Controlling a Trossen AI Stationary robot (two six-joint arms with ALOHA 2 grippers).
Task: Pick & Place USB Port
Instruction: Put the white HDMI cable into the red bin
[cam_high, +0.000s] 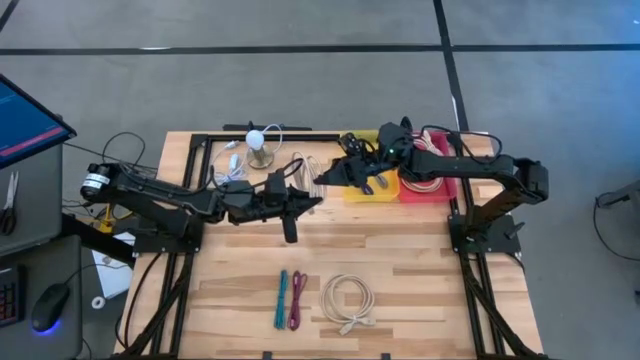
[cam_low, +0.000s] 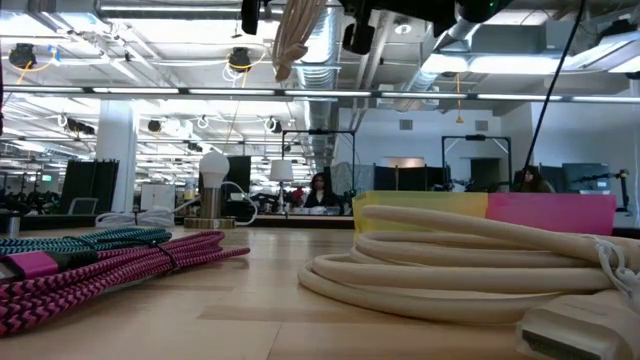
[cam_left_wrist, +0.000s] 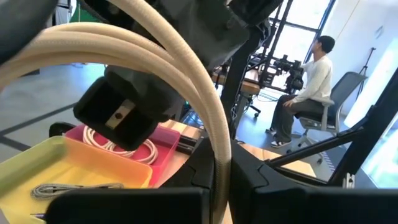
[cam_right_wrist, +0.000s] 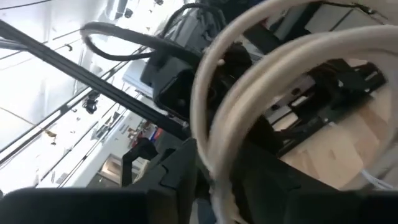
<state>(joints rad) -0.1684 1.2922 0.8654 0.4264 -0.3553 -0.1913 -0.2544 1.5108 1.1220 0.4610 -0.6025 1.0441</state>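
A beige coiled cable (cam_high: 303, 170) is held in the air between both grippers, over the far middle of the table; in the low view it hangs as a bunch (cam_low: 293, 35) at the top. My left gripper (cam_high: 312, 198) reaches it from the left and is shut on it. My right gripper (cam_high: 328, 178) comes from the right, beside the yellow bin (cam_high: 372, 188), and is still closing on it. In the left wrist view the loops (cam_left_wrist: 186, 68) arch past the right gripper's dark body (cam_left_wrist: 124, 106). My left gripper pinches the cable's loops (cam_left_wrist: 219, 163) between its two fingers, several strands together, coming level from the table's left. The coil is lifted clear of the table. My right gripper has the same coil's loops (cam_right_wrist: 205, 163) between its parted fingers, coming from the table's right. The strands arch away past its fingers.
A yellow bin holding a thin grey cable (cam_left_wrist: 74, 188) and a pink bin (cam_high: 430, 185) with a white cable stand at the far right. A small bulb lamp (cam_high: 258, 142) stands far left of centre. Teal (cam_high: 281, 298), magenta (cam_high: 297, 300) and beige (cam_high: 348, 300) cables lie near the front edge.
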